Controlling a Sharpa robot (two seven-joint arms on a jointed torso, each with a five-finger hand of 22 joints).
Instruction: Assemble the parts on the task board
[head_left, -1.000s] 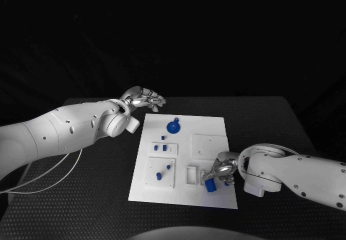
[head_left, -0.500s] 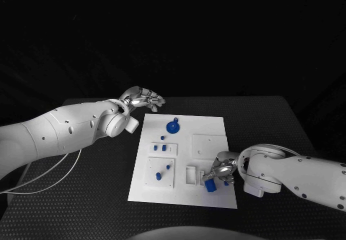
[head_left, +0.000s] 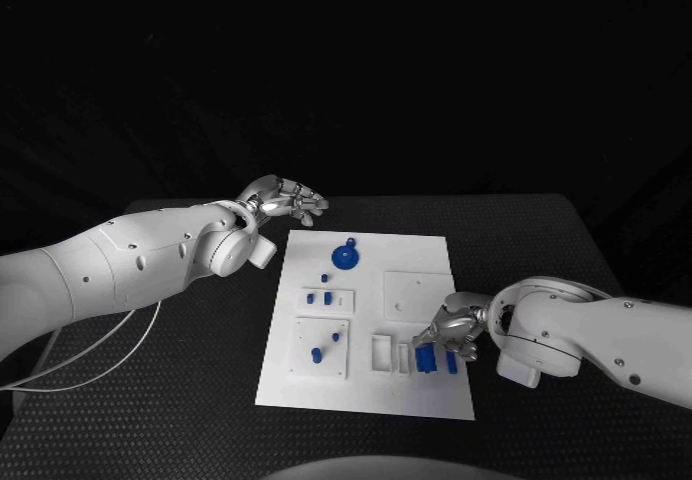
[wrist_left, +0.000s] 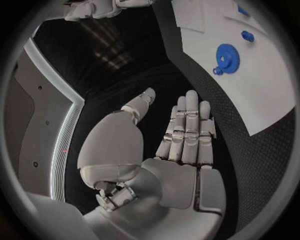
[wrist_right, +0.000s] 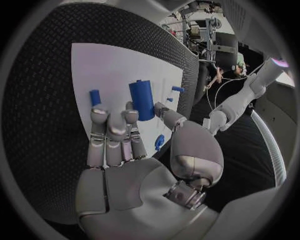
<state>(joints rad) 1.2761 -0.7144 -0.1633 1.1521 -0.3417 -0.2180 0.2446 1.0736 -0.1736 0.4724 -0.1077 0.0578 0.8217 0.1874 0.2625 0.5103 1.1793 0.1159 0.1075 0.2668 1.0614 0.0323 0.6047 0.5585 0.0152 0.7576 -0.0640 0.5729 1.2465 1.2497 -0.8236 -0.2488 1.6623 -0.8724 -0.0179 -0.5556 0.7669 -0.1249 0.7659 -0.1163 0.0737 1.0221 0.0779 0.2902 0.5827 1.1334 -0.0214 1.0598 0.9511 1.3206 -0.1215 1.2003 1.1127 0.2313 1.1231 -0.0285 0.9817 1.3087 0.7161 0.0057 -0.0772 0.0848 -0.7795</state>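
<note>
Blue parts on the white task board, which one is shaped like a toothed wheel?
The round blue gear near the board's far edge, closest to the left hand; the other blue parts are small pegs and blocks.

the right hand (head_left: 450, 338) sits low over the task board (head_left: 426, 250) at about five o'clock, crowding the blue block (head_left: 426, 358) and small blue peg (head_left: 451, 363) just beside its fingers. the left hand (head_left: 286, 197) hangs off the board's eleven o'clock corner, over black table (head_left: 534, 240). between them the board's middle lies open from above, broken by the flat-lying blue gear (head_left: 345, 256) toward twelve and short blue pegs (head_left: 325, 296) toward nine. the bare white panel (head_left: 418, 290) at three o'clock is partly covered by the right hand.
</note>
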